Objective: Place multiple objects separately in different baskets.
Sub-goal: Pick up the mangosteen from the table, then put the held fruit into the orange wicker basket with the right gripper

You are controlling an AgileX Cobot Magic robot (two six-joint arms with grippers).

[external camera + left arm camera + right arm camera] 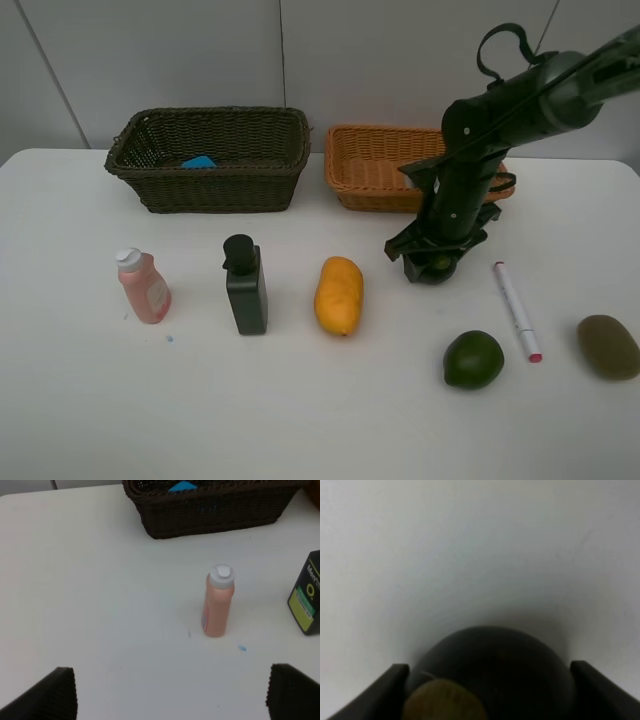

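Step in hand, by my reading: the grasp of the mangosteen (495, 652). It sits on the counter right of middle, just in front of the tan basket (365, 165).

Right end effector (487, 695) straddles it, one finger on each side. They pinch it.

Next likely needs a lift above the rim.

Right arm slopes down from the back right corner, wrist pointing down.

Left end effector (172, 695) is spread wide and empty, facing the pink bottle (218, 605).

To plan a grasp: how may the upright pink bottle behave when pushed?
The pink bottle stands tall on a narrow base, so it probably tips. Its round body may then roll. It looks plastic, so likely light.
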